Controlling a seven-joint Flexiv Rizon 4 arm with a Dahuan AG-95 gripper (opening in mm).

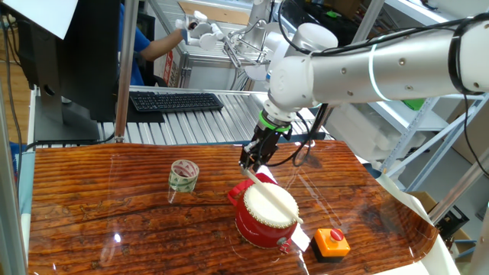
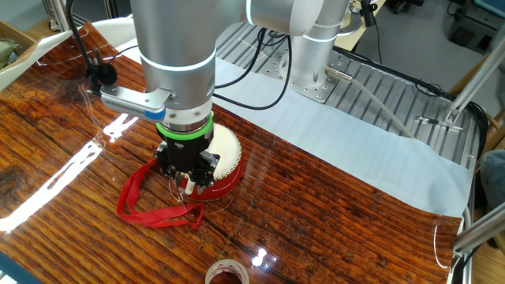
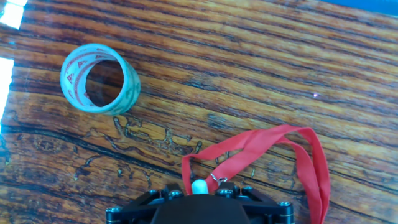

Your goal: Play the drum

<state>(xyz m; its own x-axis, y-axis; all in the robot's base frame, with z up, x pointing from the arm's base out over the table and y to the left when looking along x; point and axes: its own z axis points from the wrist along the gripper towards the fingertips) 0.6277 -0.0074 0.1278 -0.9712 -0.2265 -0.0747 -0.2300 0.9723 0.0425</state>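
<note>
No word, number or brand can be read anywhere in these views. The tape roll (image 3: 99, 78) carries a repeating red printed pattern of triangle-like marks around its band, but the marks are too small and blurred to make out as letters or signs. The keyboard (image 1: 176, 101) behind the surface (image 1: 99, 206) has keys whose legends cannot be resolved, and the orange button box (image 1: 331, 242) shows no legible marking.
</note>
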